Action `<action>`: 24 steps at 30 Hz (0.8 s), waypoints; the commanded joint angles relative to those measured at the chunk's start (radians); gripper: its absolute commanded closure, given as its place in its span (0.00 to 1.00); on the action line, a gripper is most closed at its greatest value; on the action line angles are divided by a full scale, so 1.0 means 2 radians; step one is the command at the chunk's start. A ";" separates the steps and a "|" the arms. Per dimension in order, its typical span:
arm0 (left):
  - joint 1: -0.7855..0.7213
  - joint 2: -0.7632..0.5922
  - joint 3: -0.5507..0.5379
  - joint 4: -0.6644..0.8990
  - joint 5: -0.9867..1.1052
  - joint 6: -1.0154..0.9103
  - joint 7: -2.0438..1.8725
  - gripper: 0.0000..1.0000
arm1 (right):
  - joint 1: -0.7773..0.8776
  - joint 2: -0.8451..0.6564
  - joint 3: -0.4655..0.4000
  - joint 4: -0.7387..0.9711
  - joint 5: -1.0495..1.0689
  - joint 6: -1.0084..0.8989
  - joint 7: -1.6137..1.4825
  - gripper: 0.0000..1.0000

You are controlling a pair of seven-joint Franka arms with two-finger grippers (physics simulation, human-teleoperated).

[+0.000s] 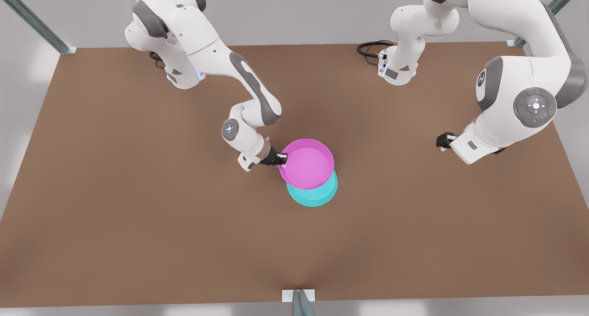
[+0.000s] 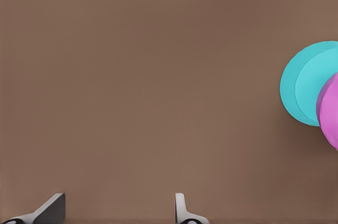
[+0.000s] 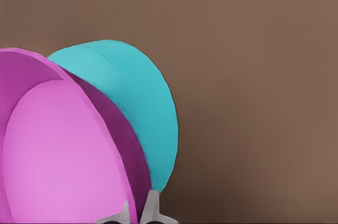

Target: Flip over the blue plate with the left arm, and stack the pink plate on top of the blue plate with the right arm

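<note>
Pink plate (image 1: 307, 163) hangs in my right gripper (image 1: 281, 159), whose fingers (image 3: 153, 208) are clenched on its rim, one inside the raised edge and one outside, on the side toward the front view's left. The plate is right way up, its lighter inside facing upward, and in the front view it covers most of the blue plate (image 1: 317, 196), leaving only a turquoise crescent showing on the near side. From my right wrist view the pink plate (image 3: 63, 145) sits tilted across the frame with the blue plate (image 3: 137, 108) behind it, plain flat underside up, lying on the brown worktop (image 1: 138, 215). I cannot tell whether the two plates are touching or whether the pink one is just above.

My left gripper (image 1: 444, 141) waits well apart from both plates, toward the front view's right, above bare worktop. Its fingers (image 2: 182, 211) are released, spread wide with nothing between them. In the left wrist view the blue plate (image 2: 303, 84) shows at the frame's edge, with the pink plate (image 2: 330, 110) overlapping it.
</note>
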 commanded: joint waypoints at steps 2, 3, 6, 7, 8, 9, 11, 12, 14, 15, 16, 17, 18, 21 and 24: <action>0.000 0.000 0.000 0.000 0.000 0.000 0.000 0.00 | 0.007 0.011 -0.001 0.026 -0.005 -0.001 0.034 0.79; 0.000 0.000 0.000 0.000 0.000 0.000 0.000 0.00 | 0.007 0.020 -0.002 0.032 -0.005 -0.001 0.035 0.79; 0.000 0.000 0.000 0.000 0.000 0.000 0.000 0.00 | 0.007 0.033 -0.003 0.059 -0.006 -0.003 0.053 0.79; -0.001 0.000 0.000 0.000 0.000 0.000 0.000 0.00 | 0.007 0.033 -0.003 0.059 -0.006 -0.003 0.053 0.79; -0.001 0.000 0.000 0.000 0.000 0.000 0.000 0.00 | 0.007 0.033 -0.003 0.059 -0.007 -0.003 0.053 0.79; -0.001 0.000 0.000 0.000 0.000 0.000 0.000 0.00 | 0.005 0.032 -0.003 0.058 -0.008 -0.003 0.053 0.79; -0.001 0.000 0.000 0.000 0.000 0.000 0.000 0.00 | 0.002 0.033 -0.003 0.056 -0.008 -0.002 0.053 0.76; -0.002 0.000 0.000 0.000 0.000 0.000 0.000 0.00 | 0.000 0.032 -0.003 0.056 -0.006 -0.004 0.053 0.36; -0.001 0.000 0.000 0.000 0.000 0.000 0.000 0.00 | 0.000 0.031 -0.003 0.056 -0.007 -0.002 0.053 0.00; -0.001 0.000 0.000 0.000 0.000 0.000 0.000 0.00 | 0.000 0.031 -0.003 0.057 -0.007 -0.002 0.052 0.00; -0.002 0.000 0.000 0.000 0.000 0.000 0.000 0.00 | 0.000 0.031 -0.003 0.057 -0.008 -0.002 0.052 0.00; -0.002 0.000 0.000 0.000 0.000 0.000 0.000 0.00 | 0.000 0.030 -0.003 0.057 -0.008 -0.002 0.051 0.00; -0.002 0.000 0.000 0.000 0.000 0.000 0.000 0.00 | -0.001 0.026 -0.003 0.056 -0.008 -0.003 0.049 0.00; -0.001 0.000 0.000 0.000 0.000 0.000 0.000 0.00 | -0.050 -0.071 -0.003 -0.018 -0.012 -0.012 -0.029 0.00; -0.002 -0.002 -0.001 0.002 0.000 0.001 0.000 0.00 | -0.172 -0.152 -0.004 -0.052 -0.035 -0.119 -0.130 0.00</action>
